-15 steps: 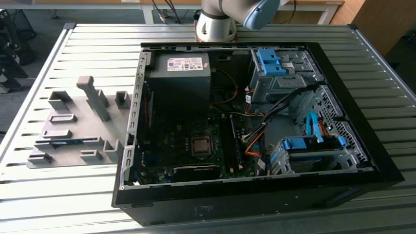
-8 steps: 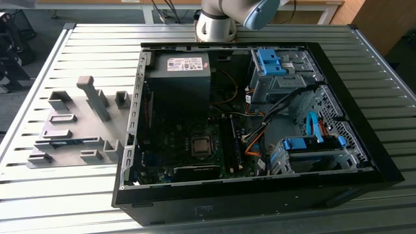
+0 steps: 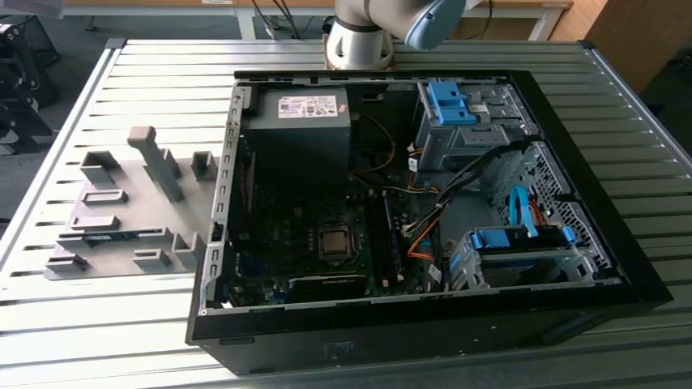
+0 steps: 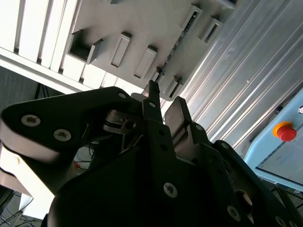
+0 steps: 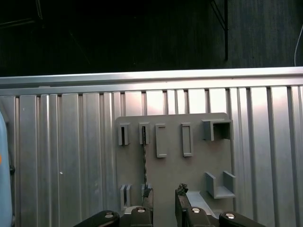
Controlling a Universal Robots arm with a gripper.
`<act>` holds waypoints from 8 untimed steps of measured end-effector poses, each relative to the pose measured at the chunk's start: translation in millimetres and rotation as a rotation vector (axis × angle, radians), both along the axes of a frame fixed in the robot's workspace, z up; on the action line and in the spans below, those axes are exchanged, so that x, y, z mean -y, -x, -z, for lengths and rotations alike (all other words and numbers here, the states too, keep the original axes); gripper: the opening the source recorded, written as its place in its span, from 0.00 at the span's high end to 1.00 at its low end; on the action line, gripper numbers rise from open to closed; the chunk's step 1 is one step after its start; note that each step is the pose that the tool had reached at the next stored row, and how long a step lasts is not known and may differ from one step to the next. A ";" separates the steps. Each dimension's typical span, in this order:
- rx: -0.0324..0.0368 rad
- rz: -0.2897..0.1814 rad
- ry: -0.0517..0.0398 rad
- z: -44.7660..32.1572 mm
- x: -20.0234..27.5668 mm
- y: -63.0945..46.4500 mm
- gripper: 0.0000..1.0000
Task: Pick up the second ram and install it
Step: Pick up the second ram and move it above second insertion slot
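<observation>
On the exterior view's left, the second ram (image 3: 113,237) stood on edge in the grey holder rack (image 3: 121,180), right beside the open computer case (image 3: 605,267). The gripper (image 5: 163,193) hung over the rack, jaws apart and empty. Pick-up stage, I'd say, and it called for straddling that thin edge squarely.

Ribbed aluminium table (image 3: 119,73), its slats running across the exterior view and catching bright, even light. Beyond its far edge lie a grey floor (image 3: 76,32), a pale-framed bench (image 3: 508,11) with dangling cables (image 3: 271,16), and a brown wooden panel (image 3: 638,40) at the exterior view's right. Dark equipment (image 3: 19,89) stands off the table's edge at the exterior view's left. In the second wrist view, a pale blue cabinet (image 4: 284,161) carries a red push-button (image 4: 285,131).
</observation>
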State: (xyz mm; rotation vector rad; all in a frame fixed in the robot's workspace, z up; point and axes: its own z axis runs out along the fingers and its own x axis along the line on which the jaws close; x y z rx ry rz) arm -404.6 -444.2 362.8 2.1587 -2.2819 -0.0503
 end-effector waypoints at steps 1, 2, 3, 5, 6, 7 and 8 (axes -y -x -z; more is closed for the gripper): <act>0.0000 0.000 0.0000 0.0 0.0 0.0 0.68; 0.0000 0.000 0.0000 0.0 0.0 0.0 0.68; 0.0000 0.000 0.0000 0.1 0.0 0.0 0.68; 0.0001 0.000 -0.0001 0.3 0.0 0.0 0.68; 0.0001 0.000 -0.0001 0.5 0.0 0.0 0.68; 0.0002 0.000 -0.0001 0.8 0.0 0.0 0.68; 0.0001 0.000 0.0000 1.1 0.0 0.0 0.68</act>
